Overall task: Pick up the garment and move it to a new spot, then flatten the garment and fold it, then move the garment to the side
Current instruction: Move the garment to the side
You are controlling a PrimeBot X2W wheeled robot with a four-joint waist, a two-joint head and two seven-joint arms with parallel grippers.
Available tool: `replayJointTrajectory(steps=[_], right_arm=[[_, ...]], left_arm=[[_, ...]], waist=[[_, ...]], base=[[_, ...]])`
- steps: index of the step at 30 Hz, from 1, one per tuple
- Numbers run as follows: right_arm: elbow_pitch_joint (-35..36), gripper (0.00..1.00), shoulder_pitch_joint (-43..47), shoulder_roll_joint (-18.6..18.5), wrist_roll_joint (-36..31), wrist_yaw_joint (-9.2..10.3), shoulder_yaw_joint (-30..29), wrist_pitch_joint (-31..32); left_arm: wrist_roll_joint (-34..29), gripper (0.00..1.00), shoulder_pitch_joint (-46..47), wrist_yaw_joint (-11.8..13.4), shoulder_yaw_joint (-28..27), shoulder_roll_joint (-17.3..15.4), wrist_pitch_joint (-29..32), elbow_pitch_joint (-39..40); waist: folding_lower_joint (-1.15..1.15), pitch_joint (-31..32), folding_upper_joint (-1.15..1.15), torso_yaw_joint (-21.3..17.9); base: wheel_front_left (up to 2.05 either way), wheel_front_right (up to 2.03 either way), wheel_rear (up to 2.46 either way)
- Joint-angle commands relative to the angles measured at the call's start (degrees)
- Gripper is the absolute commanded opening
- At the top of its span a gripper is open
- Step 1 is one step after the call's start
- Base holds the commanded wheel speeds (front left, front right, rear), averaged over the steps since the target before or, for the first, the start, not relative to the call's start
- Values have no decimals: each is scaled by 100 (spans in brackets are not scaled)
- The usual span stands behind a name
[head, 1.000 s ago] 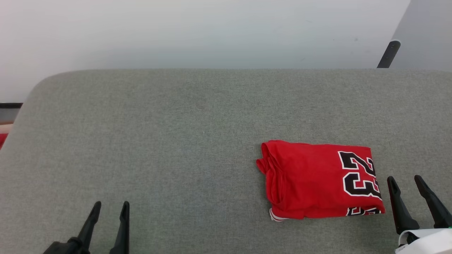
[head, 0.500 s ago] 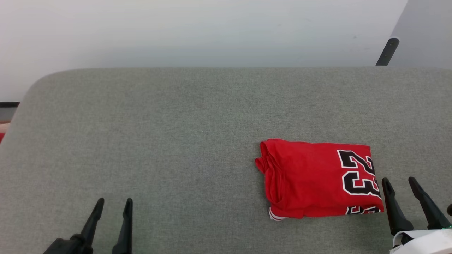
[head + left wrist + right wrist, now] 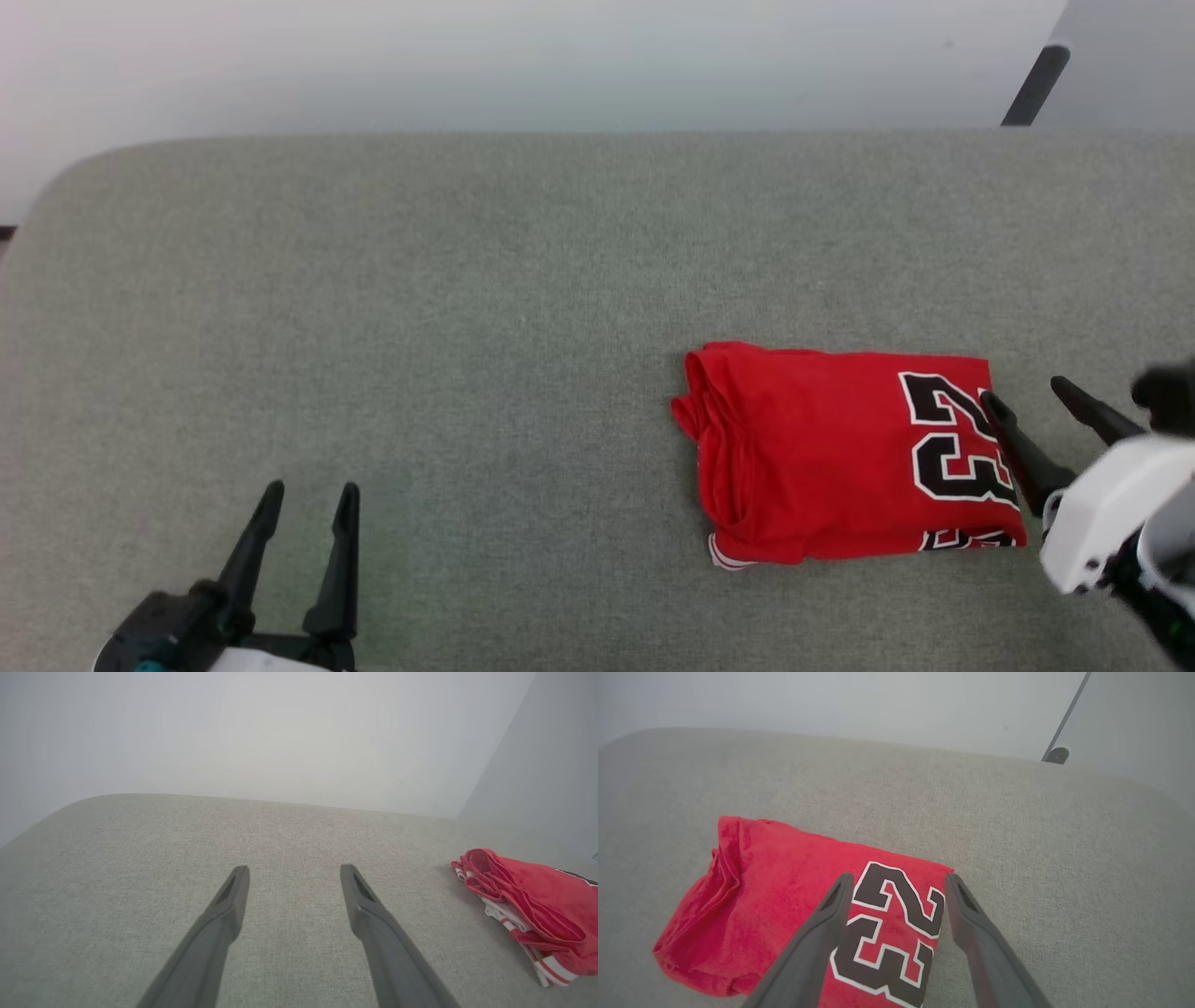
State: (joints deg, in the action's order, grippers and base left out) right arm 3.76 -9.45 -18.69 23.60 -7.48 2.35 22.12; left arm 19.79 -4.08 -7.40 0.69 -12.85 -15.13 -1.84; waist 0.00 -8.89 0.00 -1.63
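Grey woven surface (image 3: 467, 280), folded red jersey-style garment (image 3: 822, 457) resting right of centre.
Reads "23" in black, white-edged numerals (image 3: 957, 439); right gripper (image 3: 1023, 390) gaping at that end, left gripper (image 3: 312, 486) gaping, well apart.

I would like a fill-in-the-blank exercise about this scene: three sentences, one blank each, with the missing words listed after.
1. The folded red garment lies on the grey surface, and its black numerals read ____.
2. The left gripper and the right gripper are both ____.
3. The gripper next to the garment's numbered end is the ____ one.

Missing words: 23; open; right
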Motion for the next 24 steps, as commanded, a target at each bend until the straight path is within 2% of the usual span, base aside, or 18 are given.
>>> replayJointTrajectory(steps=[1,5,8,11,18,24], right_arm=[[12,100,-165,-86,16,-1,32,419],[-82,100,-505,-168,357,-1,-109,2129],[-127,100,-677,-112,534,-1,-423,3377],[-64,100,-844,-6,506,-1,-760,4238],[82,100,-1173,527,64,-1,-1228,5082],[-51,100,-1184,815,-365,-1,-1347,5094]], left_arm=[[45,100,92,-12,28,-31,6,2],[118,100,242,-12,97,-75,7,-14],[159,100,331,-12,128,-97,7,-33],[200,100,426,-12,145,-119,7,-34],[304,100,683,-12,207,-210,7,-6],[381,100,897,-12,280,-264,7,-25]], waist=[[0,-143,0,-11],[0,-331,0,-4],[0,-461,0,3],[0,-603,0,7],[0,-980,0,63],[0,-1306,0,131]], base=[[0,0,0],[0,0,0],[0,0,0],[0,0,0],[0,0,0],[0,0,0]])
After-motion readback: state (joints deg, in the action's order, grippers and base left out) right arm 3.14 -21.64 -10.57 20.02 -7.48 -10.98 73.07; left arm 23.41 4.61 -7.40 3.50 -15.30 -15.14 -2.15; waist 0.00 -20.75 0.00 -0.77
